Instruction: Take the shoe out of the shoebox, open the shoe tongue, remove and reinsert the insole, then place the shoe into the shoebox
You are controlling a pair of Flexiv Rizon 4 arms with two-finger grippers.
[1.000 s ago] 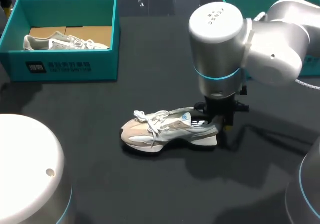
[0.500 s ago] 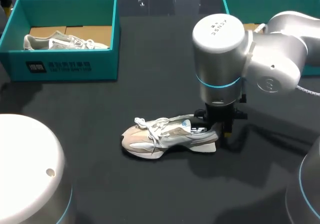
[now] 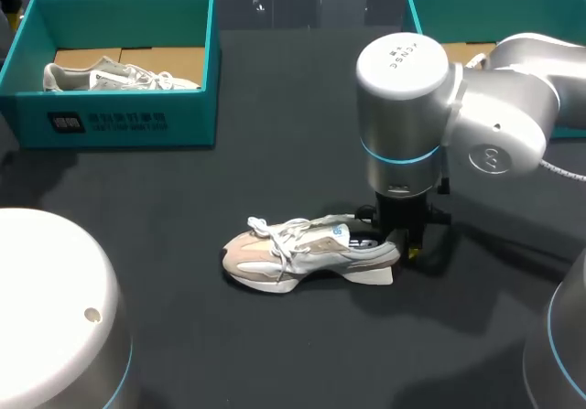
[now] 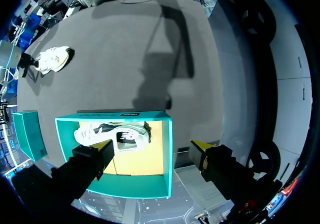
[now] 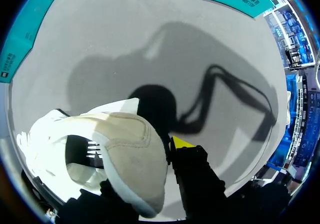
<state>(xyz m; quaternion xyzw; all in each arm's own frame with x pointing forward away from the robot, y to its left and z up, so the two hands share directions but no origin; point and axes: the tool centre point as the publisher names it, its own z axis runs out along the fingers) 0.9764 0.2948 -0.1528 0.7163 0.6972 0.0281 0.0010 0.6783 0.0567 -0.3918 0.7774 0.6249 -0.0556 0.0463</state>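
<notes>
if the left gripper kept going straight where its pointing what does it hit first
Probably the shoebox: the open left gripper points into it, at the bare cardboard floor beside the boxed shoe, though depth is unclear.

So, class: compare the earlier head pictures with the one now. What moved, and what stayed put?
The right gripper, holding the shoe by its heel, came down and lowered it, so the shoe now sits lower and flatter. The left box and the second shoe inside it stayed put.
</notes>
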